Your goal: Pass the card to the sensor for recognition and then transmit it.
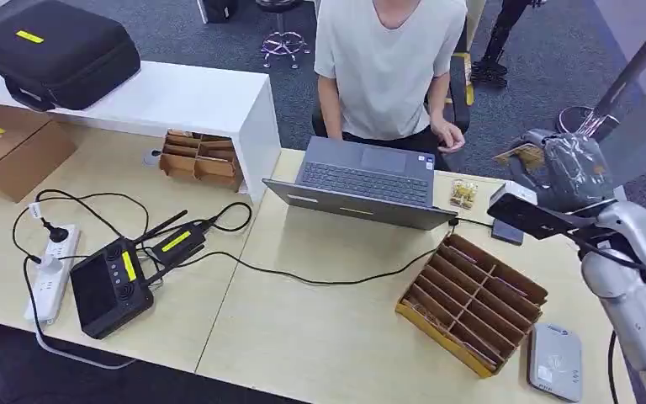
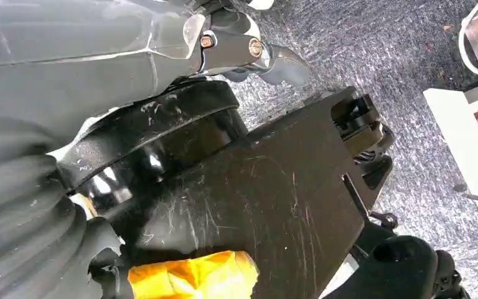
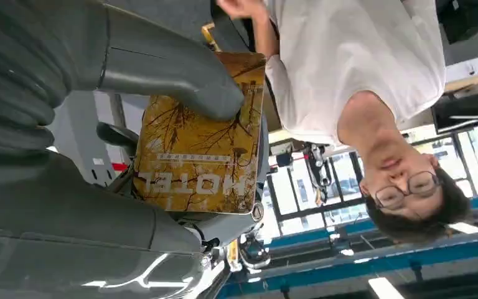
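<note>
Right hand [image 1: 574, 168] is raised at the table's far right edge, holding the card [image 1: 521, 155] out toward the person [image 1: 391, 59] sitting behind the laptop [image 1: 362, 181]. In the right wrist view the thumb [image 3: 174, 78] is pressing on the card [image 3: 196, 143], a gold-brown one printed HOTEL, with the fingers behind it, so the card is gripped, not loose. The card is sitting up off the table, near the person's hand [image 1: 448, 135] but not touching it. The sensor [image 1: 555, 362], a grey flat reader, is lying on the table [image 1: 320, 328] at the near right corner, just beside the cardboard divider tray [image 1: 471, 301], well apart from the card. Left hand [image 2: 243, 43] is hanging over the grey carpet; its fingers are only partly showing in the left wrist view, cannot tell if they are spread or curled. A black controller [image 1: 111, 286] and a white power strip [image 1: 50, 269] are lying on the left part of the table.
</note>
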{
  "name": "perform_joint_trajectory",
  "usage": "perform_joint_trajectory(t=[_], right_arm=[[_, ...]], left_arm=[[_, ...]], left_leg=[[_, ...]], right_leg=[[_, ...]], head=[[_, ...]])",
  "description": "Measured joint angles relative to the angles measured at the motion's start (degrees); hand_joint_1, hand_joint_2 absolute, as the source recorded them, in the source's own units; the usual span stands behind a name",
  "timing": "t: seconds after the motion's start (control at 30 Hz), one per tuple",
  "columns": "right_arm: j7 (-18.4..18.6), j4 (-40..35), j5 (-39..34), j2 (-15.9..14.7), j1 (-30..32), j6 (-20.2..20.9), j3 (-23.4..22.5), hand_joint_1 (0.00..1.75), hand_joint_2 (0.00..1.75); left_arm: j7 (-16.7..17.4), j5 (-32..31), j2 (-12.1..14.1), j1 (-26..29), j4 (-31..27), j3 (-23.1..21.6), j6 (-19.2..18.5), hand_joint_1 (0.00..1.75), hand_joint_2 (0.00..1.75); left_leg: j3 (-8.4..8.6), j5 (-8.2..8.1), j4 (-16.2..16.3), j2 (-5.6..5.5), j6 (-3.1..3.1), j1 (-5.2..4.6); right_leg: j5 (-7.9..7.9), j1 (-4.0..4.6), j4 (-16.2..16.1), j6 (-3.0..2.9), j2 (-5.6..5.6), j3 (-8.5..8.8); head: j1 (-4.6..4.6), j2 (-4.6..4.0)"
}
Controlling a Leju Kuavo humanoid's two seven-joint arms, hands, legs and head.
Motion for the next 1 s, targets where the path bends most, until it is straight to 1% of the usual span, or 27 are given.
perform_joint_trajectory(t=[0.1,0.17,0.27,0.33,0.43,0.5,0.77,0.9,1.0], right_arm=[[-0.83,-2.47,1.27,-1.07,3.20,-3.41,-0.35,1.75,1.75],[-1.64,-5.08,2.39,-2.41,6.73,-6.04,-1.23,1.75,1.75],[-2.75,-9.75,3.87,-5.05,13.07,-9.20,-3.72,1.75,1.75],[-3.56,-13.32,4.46,-7.17,18.51,-10.82,-6.02,1.75,1.75],[-4.55,-17.82,5.05,-9.55,25.27,-11.87,-9.75,1.75,1.75],[-4.90,-19.61,5.27,-10.54,27.61,-11.82,-11.57,1.75,1.75],[-5.51,-23.72,5.66,-12.11,33.26,-11.08,-15.59,1.75,1.75],[-6.86,-27.72,5.64,-13.36,41.50,-12.28,-20.51,1.75,1.75],[-7.76,-30.03,5.70,-13.49,47.40,-13.31,-24.44,1.75,1.75]], left_arm=[[-0.13,0.89,0.00,0.03,0.11,0.15,0.00,0.00,1.75],[-0.15,1.53,-0.02,0.04,0.13,0.46,0.00,0.00,1.75],[-0.15,2.56,-0.02,0.05,0.26,1.20,-0.53,0.00,1.75],[-0.15,3.26,-0.02,0.06,0.28,1.62,-0.83,0.00,1.75],[-0.17,3.69,-0.02,0.06,0.46,2.08,-1.18,0.00,1.75],[-0.17,3.72,-0.02,0.05,0.55,2.19,-1.20,0.00,1.75],[-0.20,4.04,-0.02,0.06,0.57,2.51,-1.20,0.00,1.75],[-0.63,4.44,-0.02,0.19,0.57,2.93,-1.11,0.00,1.75],[-0.68,4.57,-0.02,0.20,0.57,3.04,-1.05,0.00,1.75]], left_leg=[[0.00,0.00,0.01,-0.04,0.00,0.00],[-0.02,-0.01,0.02,-0.10,0.01,0.00],[-0.06,-0.03,0.02,-0.13,0.01,0.00],[-0.11,-0.04,0.02,-0.18,0.03,-0.01],[-0.14,-0.06,0.01,-0.13,0.02,-0.02],[-0.12,-0.06,0.00,-0.06,0.02,-0.03],[-0.02,0.00,0.01,-0.12,0.01,-0.01],[-0.15,-0.02,0.01,-0.31,0.02,-0.02],[-0.17,-0.08,0.01,-0.24,0.06,-0.02]], right_leg=[[-0.01,0.00,-0.02,0.00,-0.06,0.00],[-0.02,0.00,-0.04,0.02,-0.12,-0.01],[-0.05,0.00,-0.08,0.06,-0.15,0.00],[-0.05,0.00,-0.10,0.06,-0.23,0.02],[-0.05,-0.01,-0.09,0.06,-0.20,-0.02],[-0.05,-0.02,-0.09,0.06,-0.10,-0.04],[-0.04,-0.01,-0.08,0.06,-0.16,0.01],[-0.07,-0.01,-0.09,0.07,-0.36,0.02],[-0.13,-0.02,-0.09,0.09,-0.30,-0.02]], head=[[0.00,0.00],[0.00,0.00],[-0.02,0.00],[0.00,0.00],[0.00,0.00],[-0.02,0.00],[-0.02,0.00],[0.00,0.00],[0.00,0.00]])
